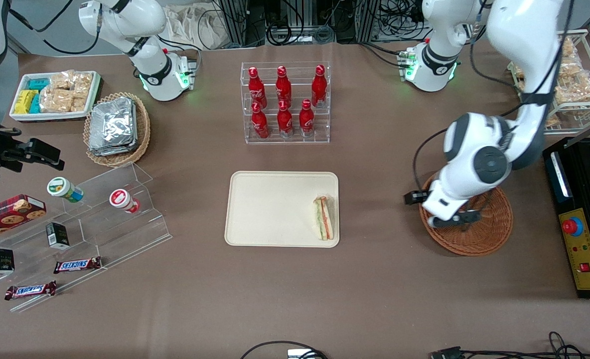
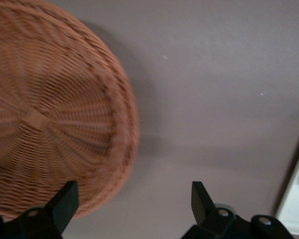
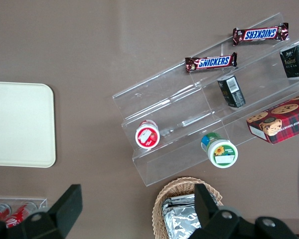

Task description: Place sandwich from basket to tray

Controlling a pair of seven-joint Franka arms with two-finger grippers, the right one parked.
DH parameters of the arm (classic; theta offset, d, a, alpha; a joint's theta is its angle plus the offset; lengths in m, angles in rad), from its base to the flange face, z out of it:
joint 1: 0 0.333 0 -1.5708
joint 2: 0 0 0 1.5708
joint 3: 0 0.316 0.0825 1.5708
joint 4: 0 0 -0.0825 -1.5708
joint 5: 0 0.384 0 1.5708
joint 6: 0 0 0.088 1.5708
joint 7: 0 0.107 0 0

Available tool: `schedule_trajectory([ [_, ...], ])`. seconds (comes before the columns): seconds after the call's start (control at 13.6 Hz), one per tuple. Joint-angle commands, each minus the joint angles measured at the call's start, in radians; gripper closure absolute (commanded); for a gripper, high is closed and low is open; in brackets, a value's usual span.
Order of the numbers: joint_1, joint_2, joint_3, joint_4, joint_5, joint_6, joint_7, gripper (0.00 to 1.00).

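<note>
The sandwich (image 1: 324, 218) lies on the tray (image 1: 270, 209), in the middle of the front view, tucked against the rim at the frame's right, the edge nearest my working arm's end of the tabletop (image 1: 295, 299). It rests on its side with the green and orange-red layers showing, apart from anything else, so I judge the placing itself done: it sits inside the low rim and nothing of mine touches it.

My tool (image 1: 455, 219) hangs at the right of the front view, over the inner edge of the reddish-brown basket (image 1: 479, 234), well apart from the tray. From my wrist camera the two fingers (image 2: 65, 201) stand wide apart with nothing between them; under them I see the basket's woven floor (image 2: 50, 124), bare as far as that view reaches, and plain brown tabletop beside it. A pale sliver at the edge of that view may be the tray's corner, though I cannot be sure.

The basket stands close to my arm's base, which keeps the reach short; the tray sits central, so the carry is a plain sideways sweep. With fingers open and the sandwich down, I would say only the retreat to rest is left
</note>
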Motion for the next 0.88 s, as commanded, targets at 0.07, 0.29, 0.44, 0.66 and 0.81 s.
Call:
schedule_trajectory([
  [0.07,0.18,0.02,-0.012,0.216,0.021,-0.253,0.125,0.0],
  [0.29,0.191,0.029,-0.012,0.403,0.025,-0.432,0.185,0.0],
  [0.44,0.186,-0.001,-0.015,0.48,0.024,-0.552,0.123,0.0],
  [0.66,0.176,-0.058,-0.02,0.427,0.024,-0.616,0.004,0.0],
  [0.81,0.176,-0.145,-0.02,0.271,0.027,-0.515,0.001,0.0],
])
